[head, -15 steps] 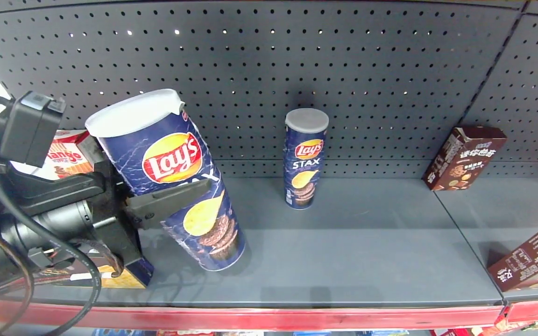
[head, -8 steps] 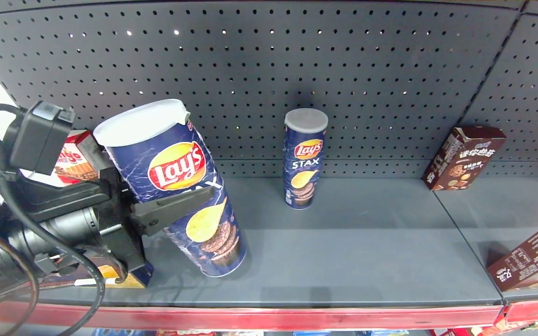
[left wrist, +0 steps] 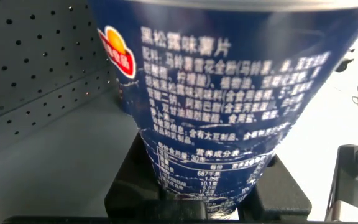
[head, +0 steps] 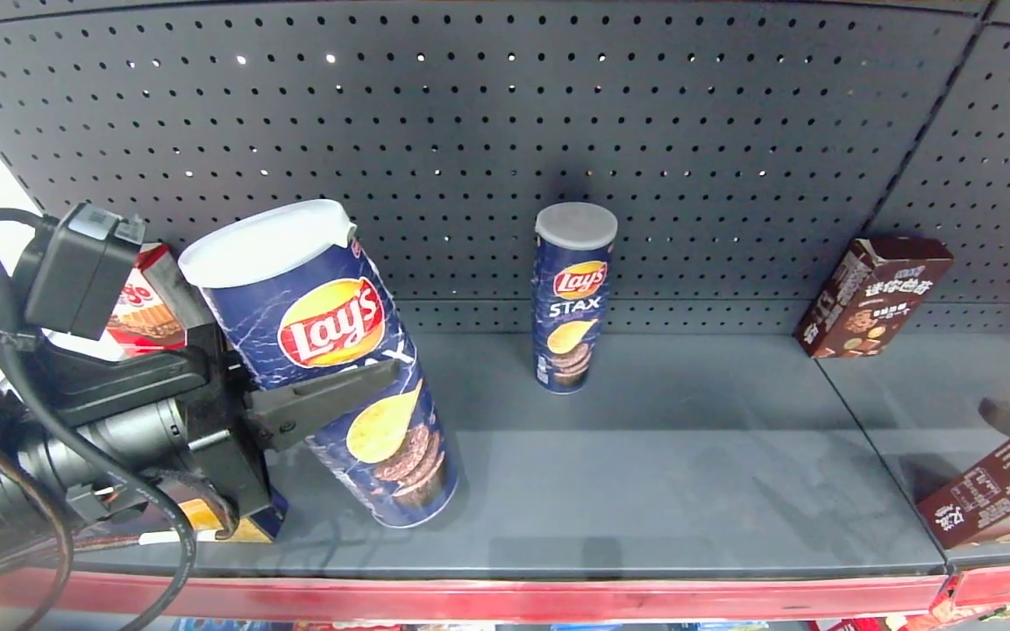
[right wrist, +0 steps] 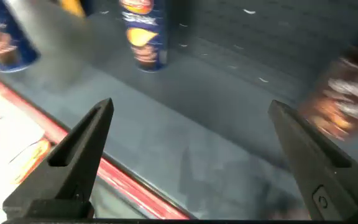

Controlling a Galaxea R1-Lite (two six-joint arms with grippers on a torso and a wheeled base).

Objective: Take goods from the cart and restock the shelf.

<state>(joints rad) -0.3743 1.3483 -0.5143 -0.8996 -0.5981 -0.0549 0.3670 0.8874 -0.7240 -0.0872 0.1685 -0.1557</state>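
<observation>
**Left pincer (head: 316, 372) clenched on a tilted chips can (head: 330, 350)**

Left pincer grasps the large blue chips can around its middle. We see the can tilted, its white lid leaning to the left and its base low over the front left of the grey shelf (head: 645, 491). We cannot tell whether the base touches.

The right pincer (right wrist: 191, 104) is released, its fingers spread wide, above the shelf's right part near a brown box (head: 996, 495) at the front edge.

A second chips can (head: 573, 298) stands upright close to the pegboard (head: 558, 114), well apart from the held one. Another brown carton (head: 873, 298) leans against the pegboard. A red snack box (head: 141, 302) sits behind the left pincer.
</observation>
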